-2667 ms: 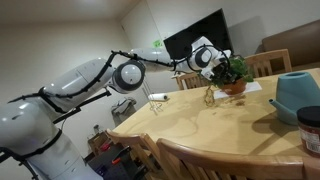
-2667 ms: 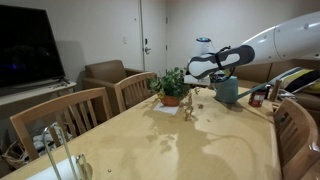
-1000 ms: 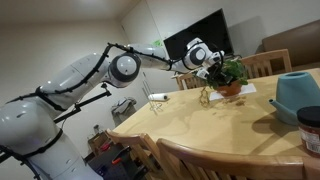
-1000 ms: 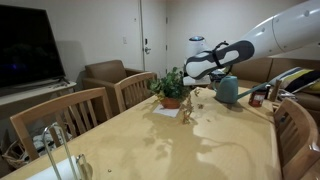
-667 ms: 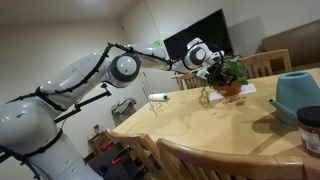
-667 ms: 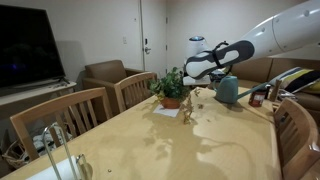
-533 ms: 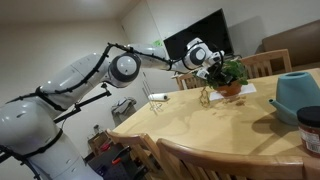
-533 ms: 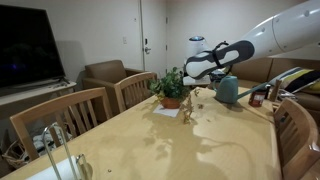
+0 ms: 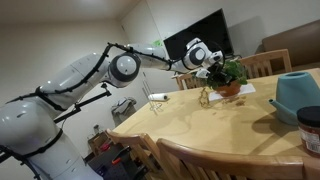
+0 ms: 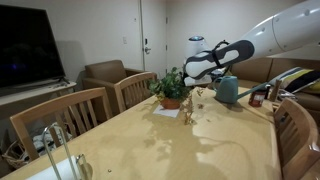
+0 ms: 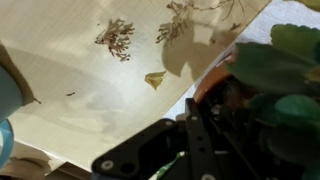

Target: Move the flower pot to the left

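Flower pot (image 9: 232, 80) stands near the far edge of the wooden table (image 9: 195, 125), right of centre in an exterior view. In an exterior view from another angle its base rests on a white sheet (image 10: 165, 111), a little left of centre. I have the gripper (image 9: 207, 60) up against the foliage, level with the leaves rather than above them. In the wrist view the orange rim shows under the leaves (image 11: 270, 80) at the right of the frame, and the dark finger links (image 11: 195, 135) sit close beside it at bottom centre. From these angles I cannot tell whether the claw is spread, clenched or already on the pot. The teal container (image 9: 296, 92) is well apart, at the right edge.

As I judge it, the approach is done. The pot looks planted on the table, but I may already have it gripped and be sliding it left; if so, finishing the slide and letting go remain.
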`<state>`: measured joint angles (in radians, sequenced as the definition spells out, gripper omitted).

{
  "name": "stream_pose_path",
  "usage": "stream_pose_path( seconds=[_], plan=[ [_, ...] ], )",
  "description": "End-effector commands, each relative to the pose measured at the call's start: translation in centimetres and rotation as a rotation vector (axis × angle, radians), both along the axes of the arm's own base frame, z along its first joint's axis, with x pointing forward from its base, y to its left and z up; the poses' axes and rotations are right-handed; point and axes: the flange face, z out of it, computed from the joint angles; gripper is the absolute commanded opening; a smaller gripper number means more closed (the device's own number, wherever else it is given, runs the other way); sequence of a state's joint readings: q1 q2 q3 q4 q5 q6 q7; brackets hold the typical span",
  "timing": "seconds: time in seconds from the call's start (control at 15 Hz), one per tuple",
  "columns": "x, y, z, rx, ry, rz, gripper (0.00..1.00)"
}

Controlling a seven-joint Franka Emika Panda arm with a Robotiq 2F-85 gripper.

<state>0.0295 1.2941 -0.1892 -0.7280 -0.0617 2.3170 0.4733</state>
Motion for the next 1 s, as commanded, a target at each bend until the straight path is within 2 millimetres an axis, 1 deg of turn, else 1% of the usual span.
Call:
stream_pose_path(
  seconds=[0.0,0.27,0.53,0.93],
  plan=[
    [-1.4,1.1,-1.6,-0.002,0.118,0.084,0.01],
    [-2.1,1.2,-1.5,0.011,0.177,0.158,0.01],
    [-3.1,1.9,-1.6,-0.002,0.231,0.223,0.01],
    [-4.3,4.7,-2.2,-0.034,0.286,0.313,0.01]
  ],
)
